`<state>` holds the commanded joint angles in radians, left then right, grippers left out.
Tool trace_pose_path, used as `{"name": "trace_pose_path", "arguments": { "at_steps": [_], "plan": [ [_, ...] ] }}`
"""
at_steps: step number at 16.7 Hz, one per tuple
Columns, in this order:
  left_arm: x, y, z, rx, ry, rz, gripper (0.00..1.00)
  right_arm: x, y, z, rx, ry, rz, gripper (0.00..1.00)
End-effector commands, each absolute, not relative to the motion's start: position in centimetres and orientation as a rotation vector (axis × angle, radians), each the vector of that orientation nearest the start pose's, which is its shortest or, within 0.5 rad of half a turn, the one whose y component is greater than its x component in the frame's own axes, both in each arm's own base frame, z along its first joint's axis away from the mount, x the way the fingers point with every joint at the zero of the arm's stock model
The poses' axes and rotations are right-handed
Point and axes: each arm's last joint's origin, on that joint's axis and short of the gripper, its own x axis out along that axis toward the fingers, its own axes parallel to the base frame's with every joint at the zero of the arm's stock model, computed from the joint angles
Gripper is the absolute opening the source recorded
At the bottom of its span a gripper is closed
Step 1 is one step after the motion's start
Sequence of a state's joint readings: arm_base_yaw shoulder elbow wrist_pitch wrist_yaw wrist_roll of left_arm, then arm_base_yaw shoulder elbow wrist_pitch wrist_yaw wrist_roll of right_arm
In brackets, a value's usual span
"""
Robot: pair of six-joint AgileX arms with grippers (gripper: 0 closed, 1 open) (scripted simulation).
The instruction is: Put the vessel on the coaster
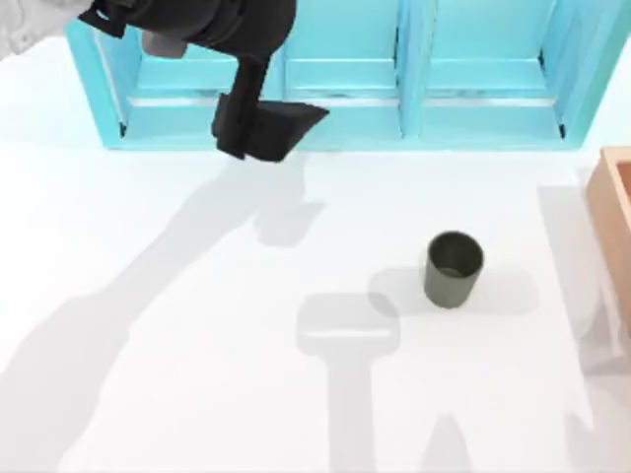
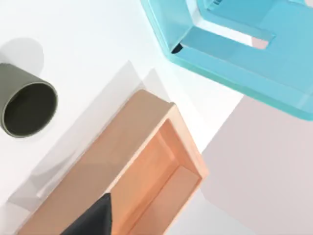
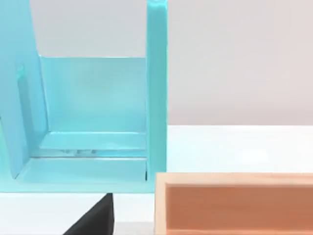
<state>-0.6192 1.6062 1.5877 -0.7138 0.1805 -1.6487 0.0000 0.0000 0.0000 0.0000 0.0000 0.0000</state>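
While the vessel stands upright and untouched right of table centre, the left gripper hangs by the blue shelf, finger spread unreadable; approach not begun, no coaster identifiable.

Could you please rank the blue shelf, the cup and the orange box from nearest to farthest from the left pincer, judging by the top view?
1. Blue shelf: right behind the left pincer, at the back.
2. Cup: on the table's right half.
3. Orange box: right edge.
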Motion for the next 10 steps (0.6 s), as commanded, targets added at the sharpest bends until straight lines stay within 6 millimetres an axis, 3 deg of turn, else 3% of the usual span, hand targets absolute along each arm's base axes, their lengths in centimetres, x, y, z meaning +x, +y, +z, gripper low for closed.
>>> {"name": "trace_pose_path", "arguments": {
  "at_steps": [5, 10],
  "plan": [
    [32.0, -29.7, 30.1, -1.387, 1.390, 0.511, 1.00, 10.6, -0.1, 16.0, 0.000, 0.000, 0.000, 1.00],
    [32.7, -34.7, 25.4, -1.368, 1.406, 0.914, 1.00, 10.6, -0.1, 16.0, 0.000, 0.000, 0.000, 1.00]
  ]
}}
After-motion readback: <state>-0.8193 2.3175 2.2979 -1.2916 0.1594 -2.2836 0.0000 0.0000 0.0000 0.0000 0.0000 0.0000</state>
